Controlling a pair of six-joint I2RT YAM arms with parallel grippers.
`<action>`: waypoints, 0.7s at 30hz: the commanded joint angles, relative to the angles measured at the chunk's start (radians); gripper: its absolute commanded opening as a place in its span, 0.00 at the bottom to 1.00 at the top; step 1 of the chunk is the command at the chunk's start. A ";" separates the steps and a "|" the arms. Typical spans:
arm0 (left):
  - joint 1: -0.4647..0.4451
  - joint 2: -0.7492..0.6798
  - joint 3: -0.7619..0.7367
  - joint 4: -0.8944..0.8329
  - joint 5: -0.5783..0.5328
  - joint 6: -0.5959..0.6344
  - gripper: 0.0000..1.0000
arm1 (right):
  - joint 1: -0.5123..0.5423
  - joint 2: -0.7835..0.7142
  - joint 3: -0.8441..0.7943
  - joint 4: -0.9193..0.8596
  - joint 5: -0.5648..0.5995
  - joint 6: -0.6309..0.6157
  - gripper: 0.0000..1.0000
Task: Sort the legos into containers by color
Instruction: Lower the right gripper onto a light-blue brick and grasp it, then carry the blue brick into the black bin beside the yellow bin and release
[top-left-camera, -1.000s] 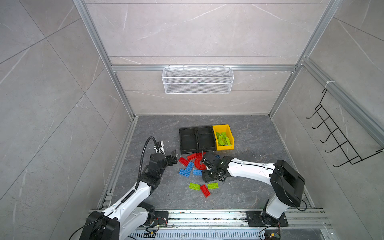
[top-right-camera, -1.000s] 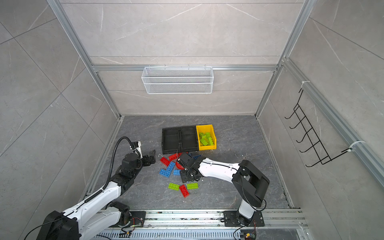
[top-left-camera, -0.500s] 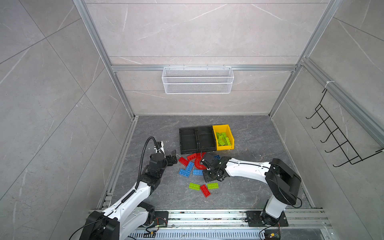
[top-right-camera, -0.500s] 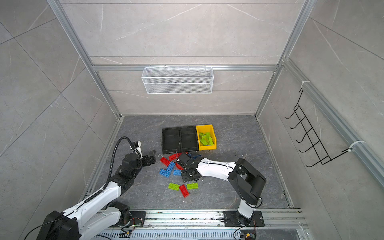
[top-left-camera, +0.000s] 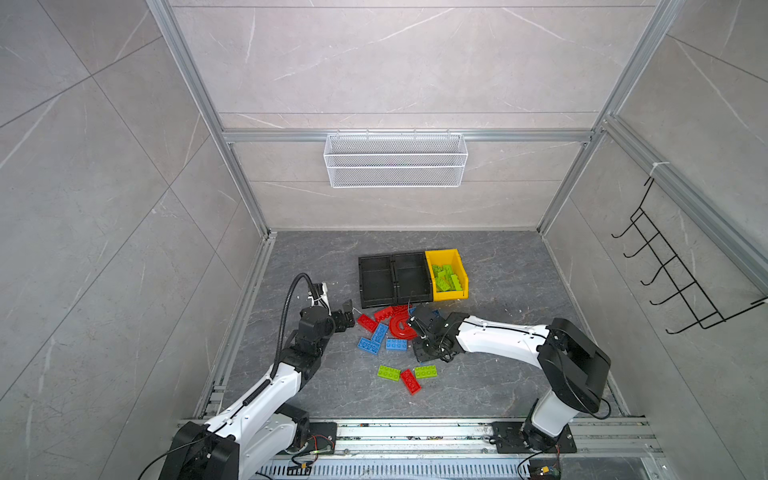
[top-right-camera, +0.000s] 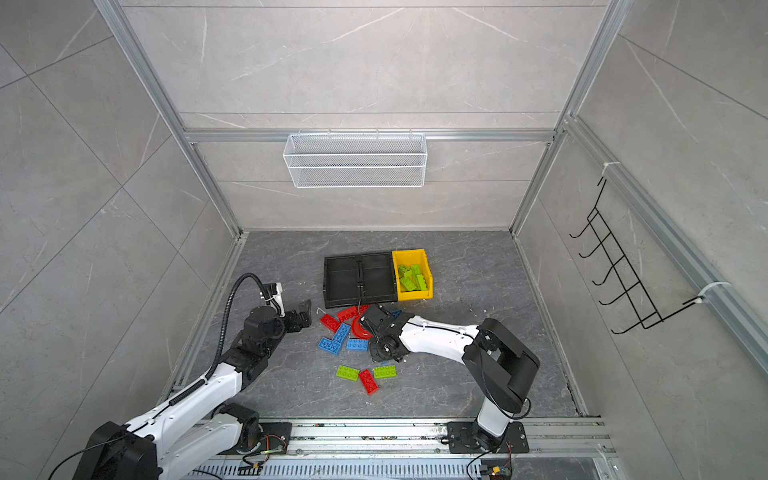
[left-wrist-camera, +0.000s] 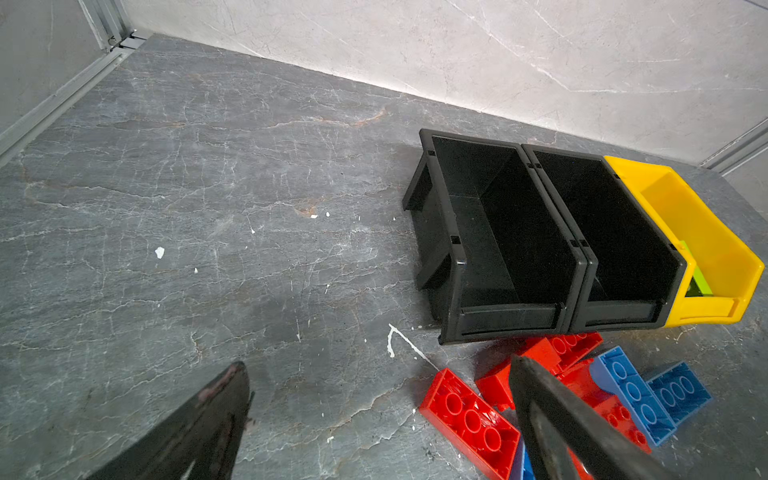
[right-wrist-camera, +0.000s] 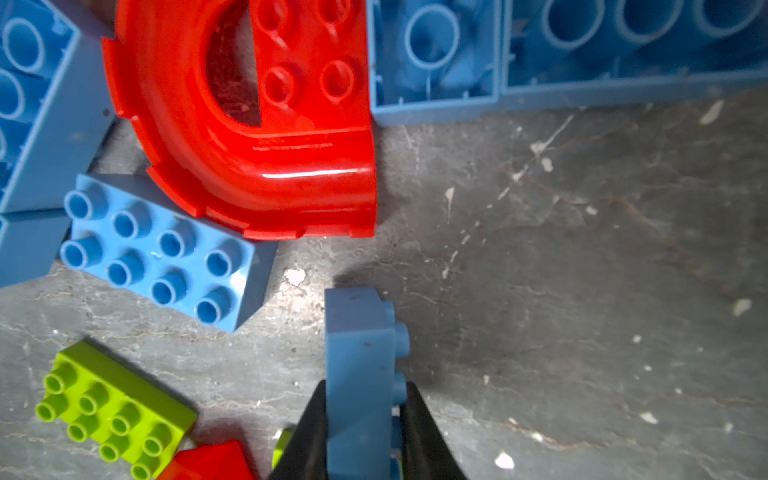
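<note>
Right wrist view shows the right hand (right-wrist-camera: 365, 390) clenched on a blue studded brick (right-wrist-camera: 357, 332), edge-on over the table (right-wrist-camera: 582, 249), near the red arch (right-wrist-camera: 257, 166) and a lime brick (right-wrist-camera: 112, 415), while the left hand (left-wrist-camera: 378, 363) gapes beside a red brick (left-wrist-camera: 469, 419).

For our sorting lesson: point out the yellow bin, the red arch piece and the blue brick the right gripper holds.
yellow bin (top-left-camera: 451, 296), a top view, front wall
red arch piece (right-wrist-camera: 270, 174), right wrist view, outer curve
blue brick (right-wrist-camera: 357, 353), right wrist view, side face
</note>
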 joint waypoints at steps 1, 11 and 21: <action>0.002 -0.017 0.025 0.010 0.000 -0.015 1.00 | -0.003 -0.026 -0.008 -0.029 0.031 -0.001 0.23; 0.002 -0.016 0.025 0.009 -0.003 -0.015 1.00 | -0.072 -0.140 0.028 -0.054 0.047 -0.070 0.19; 0.002 -0.018 0.028 0.005 -0.007 -0.010 1.00 | -0.241 -0.052 0.253 0.004 -0.026 -0.267 0.20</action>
